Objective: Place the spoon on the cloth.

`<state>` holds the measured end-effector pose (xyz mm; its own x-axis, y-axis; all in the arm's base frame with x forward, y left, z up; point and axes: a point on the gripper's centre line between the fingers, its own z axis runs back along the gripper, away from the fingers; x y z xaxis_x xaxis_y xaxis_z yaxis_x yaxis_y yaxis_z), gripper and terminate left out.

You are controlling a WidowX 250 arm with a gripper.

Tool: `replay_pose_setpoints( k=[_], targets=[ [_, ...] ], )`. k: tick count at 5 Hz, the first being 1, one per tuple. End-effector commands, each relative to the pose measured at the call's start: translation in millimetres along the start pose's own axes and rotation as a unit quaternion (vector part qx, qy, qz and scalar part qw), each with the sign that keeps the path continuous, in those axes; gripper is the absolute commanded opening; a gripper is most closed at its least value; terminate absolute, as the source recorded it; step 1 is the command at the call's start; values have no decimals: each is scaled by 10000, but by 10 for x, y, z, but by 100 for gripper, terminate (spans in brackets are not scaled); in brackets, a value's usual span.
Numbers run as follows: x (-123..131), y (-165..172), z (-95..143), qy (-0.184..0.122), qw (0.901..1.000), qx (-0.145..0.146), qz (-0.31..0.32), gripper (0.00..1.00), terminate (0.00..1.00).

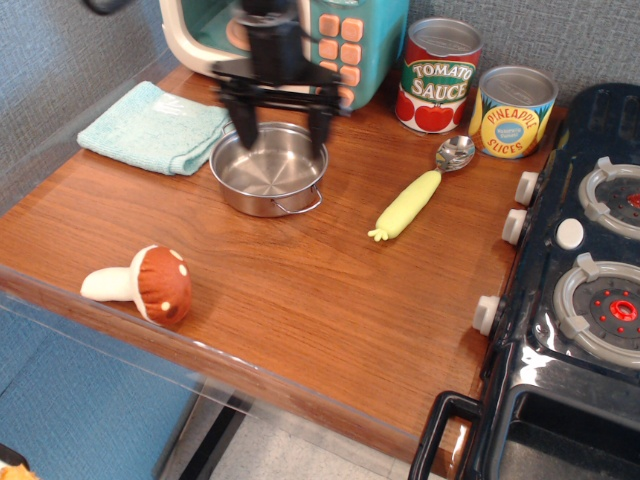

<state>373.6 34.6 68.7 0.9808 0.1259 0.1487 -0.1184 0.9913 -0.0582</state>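
Observation:
The spoon (pixel 418 192) lies flat on the wooden table right of centre, its silver bowl toward the pineapple can and its yellow-green handle pointing toward the front left. The teal cloth (pixel 152 127) lies folded at the back left. My black gripper (pixel 281 127) hangs open and empty above the back of the steel pot (pixel 268 167), between the cloth and the spoon. It is motion-blurred. Its two fingers point down, spread wide apart.
A toy microwave (pixel 330 40) stands at the back behind the gripper. A tomato sauce can (pixel 438 75) and a pineapple can (pixel 512 111) stand at the back right. A toy mushroom (pixel 143 283) lies front left. A black toy stove (pixel 580 260) fills the right side.

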Motion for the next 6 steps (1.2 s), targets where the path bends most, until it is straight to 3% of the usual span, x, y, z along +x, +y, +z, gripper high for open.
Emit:
replay_pose_setpoints(
  k=[1, 4, 5, 6],
  targets=[
    [-5, -780, -5, -256, 9934, 32, -1120, 100, 0],
    [-27, -857, -536, 225, 9937, 214, -1080, 100, 0],
    [-23, -843, -532, 189, 9922, 68, -1227, 0, 0],
    [-6, -831, -392, 53, 9924, -44, -1233, 0, 0]
  ],
)
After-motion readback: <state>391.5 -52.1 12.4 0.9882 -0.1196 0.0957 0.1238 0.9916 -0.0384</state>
